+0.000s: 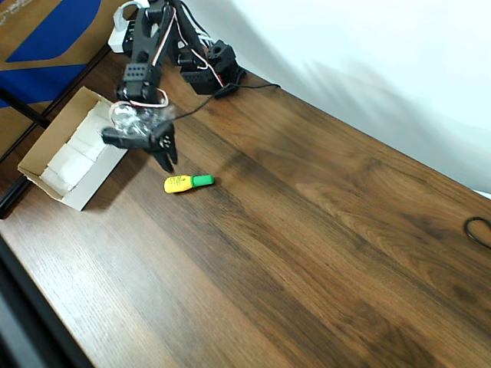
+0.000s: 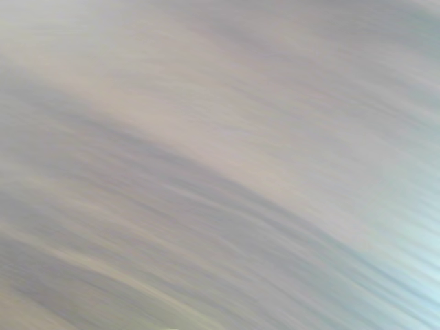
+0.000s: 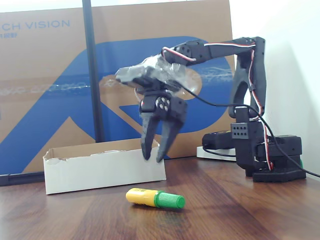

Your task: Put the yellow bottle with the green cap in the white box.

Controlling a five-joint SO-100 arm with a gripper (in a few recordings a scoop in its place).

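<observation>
The yellow bottle with the green cap point(image 3: 155, 198) lies on its side on the table point(image 1: 322, 230), with the cap pointing to 3 o'clock in the overhead view. From the bottle, the white box point(image 1: 47, 157) is at about 10 o'clock, near but not touching. The end effector point(image 3: 155, 152) hangs in the air above the table, between the box and the bottle, with its tips pointing down. Its two fingers are a little apart, a narrow opening, and they hold nothing. The wrist view is only blur.

I judge the bottle to be very light and made of smooth, stiff plastic. Its body is round and plump, so it can roll or slip out when it is squeezed. It does not look fragile. The best place to take hold seems to be the yellow body, across its short width and close to the middle, not the thinner cap. The opening should be wider before coming down, and the squeeze should be gentle so that the bottle does not shoot away
</observation>
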